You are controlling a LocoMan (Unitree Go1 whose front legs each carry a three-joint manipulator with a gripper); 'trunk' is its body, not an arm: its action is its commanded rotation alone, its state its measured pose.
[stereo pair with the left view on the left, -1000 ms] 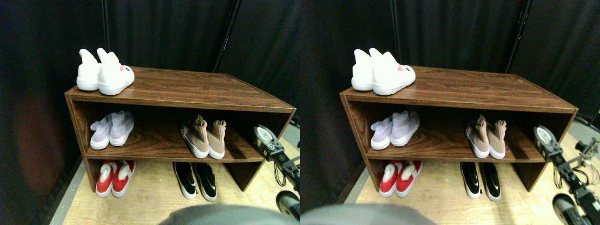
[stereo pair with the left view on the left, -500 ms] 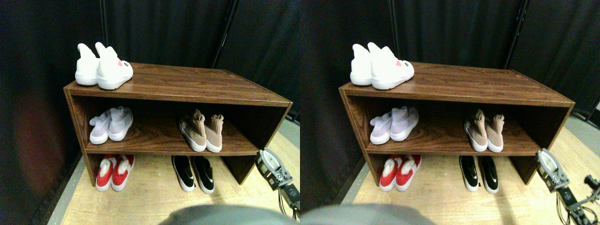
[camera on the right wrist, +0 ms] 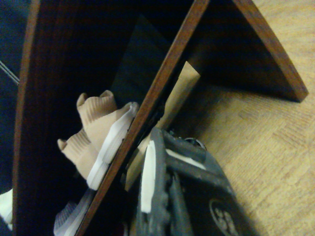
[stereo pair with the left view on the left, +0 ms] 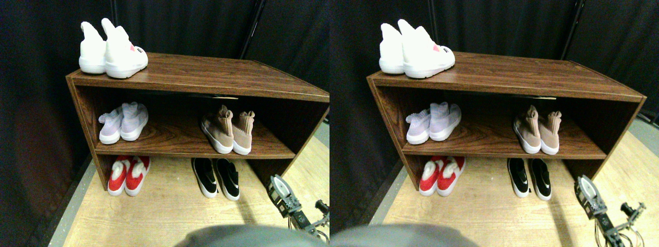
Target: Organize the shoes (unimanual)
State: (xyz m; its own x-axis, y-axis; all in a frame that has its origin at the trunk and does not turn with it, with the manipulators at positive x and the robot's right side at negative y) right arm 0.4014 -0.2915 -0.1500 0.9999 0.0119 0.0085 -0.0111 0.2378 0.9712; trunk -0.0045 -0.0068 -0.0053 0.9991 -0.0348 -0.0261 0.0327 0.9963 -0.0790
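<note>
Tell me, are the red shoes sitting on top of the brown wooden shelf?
No, the red shoes with white fluffy lining sit on the floor under the brown wooden shelf; the white shoes are on top.

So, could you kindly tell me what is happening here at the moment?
The robot's right pincer hangs low over the wooden floor, in front of the dark wooden shoe rack, holding nothing. The tan knit sock-shoes sit paired on the middle shelf, and the black slip-ons with white soles sit paired on the floor beneath.
</note>
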